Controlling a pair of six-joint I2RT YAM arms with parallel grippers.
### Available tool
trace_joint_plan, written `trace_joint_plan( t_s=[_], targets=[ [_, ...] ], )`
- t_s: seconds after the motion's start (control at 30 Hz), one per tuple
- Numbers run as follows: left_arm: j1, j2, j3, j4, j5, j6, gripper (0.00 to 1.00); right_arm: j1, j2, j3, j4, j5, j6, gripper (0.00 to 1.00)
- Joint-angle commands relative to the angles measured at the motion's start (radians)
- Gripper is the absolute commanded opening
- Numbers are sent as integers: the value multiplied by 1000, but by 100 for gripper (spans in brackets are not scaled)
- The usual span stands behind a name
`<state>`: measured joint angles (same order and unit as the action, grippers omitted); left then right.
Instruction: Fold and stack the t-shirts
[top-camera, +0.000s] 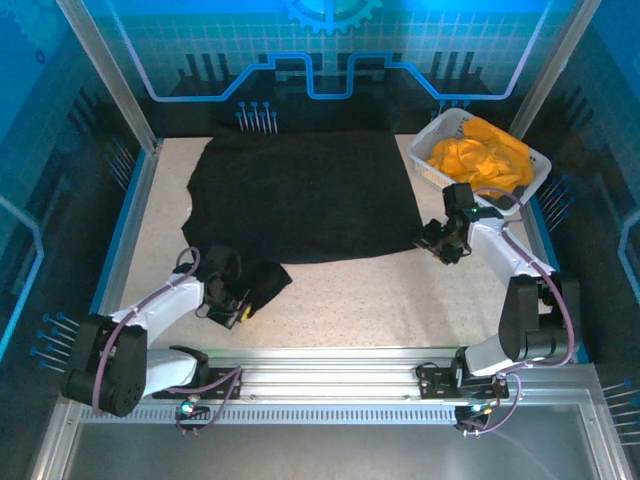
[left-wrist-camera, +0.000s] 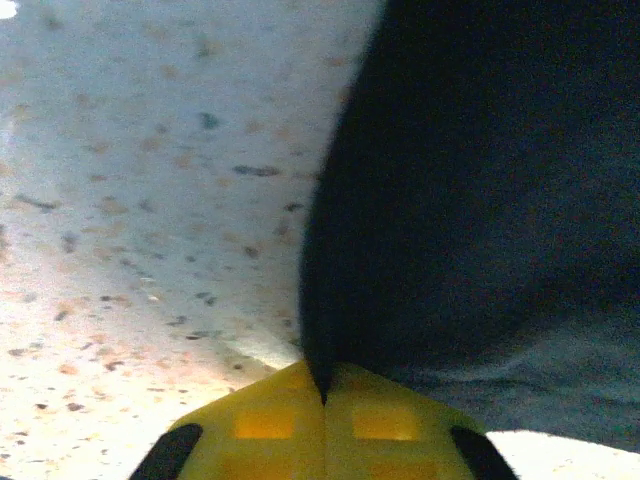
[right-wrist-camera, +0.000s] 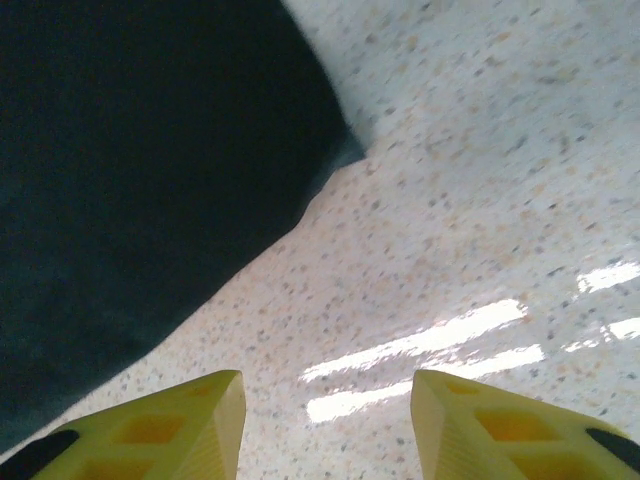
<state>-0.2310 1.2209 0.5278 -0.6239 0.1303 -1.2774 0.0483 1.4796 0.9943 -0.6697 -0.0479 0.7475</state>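
A black t-shirt (top-camera: 300, 195) lies spread flat across the back half of the table, its near left corner pulled toward me in a bunched flap. My left gripper (top-camera: 238, 305) is shut on that flap. In the left wrist view, the yellow fingertips (left-wrist-camera: 323, 395) meet with a pinch of the black cloth (left-wrist-camera: 480, 200) between them. My right gripper (top-camera: 440, 245) hovers by the shirt's near right corner. It stands open (right-wrist-camera: 328, 385) over bare tabletop, with the black cloth (right-wrist-camera: 130, 170) just to its left. Orange-yellow t-shirts (top-camera: 485, 160) lie crumpled in the basket.
The white lattice basket (top-camera: 437, 135) stands at the back right corner, close behind my right arm. Speckled tabletop (top-camera: 370, 300) stretches between the shirt's near hem and the aluminium rail (top-camera: 330, 375) in front. Blue-edged side walls bound the table left and right.
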Motion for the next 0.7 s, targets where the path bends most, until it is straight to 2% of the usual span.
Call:
trace_joint_plan(
  t_s=[0.0,0.27,0.47,0.67],
  targets=[
    [-10,-33,29,-9,-99,16,0,-38,27,-14,53,17,11,49],
    [-7,-338,0,-250,-116,4,0,-46,164,27,96,3,63,45],
    [-7,-446,3,-377,-158,-6,0,-46,216,32,154,-29,98,41],
    [-7,-499,43,-461,-183,-9,0,-45,201,38,139,-30,104,39]
  ],
)
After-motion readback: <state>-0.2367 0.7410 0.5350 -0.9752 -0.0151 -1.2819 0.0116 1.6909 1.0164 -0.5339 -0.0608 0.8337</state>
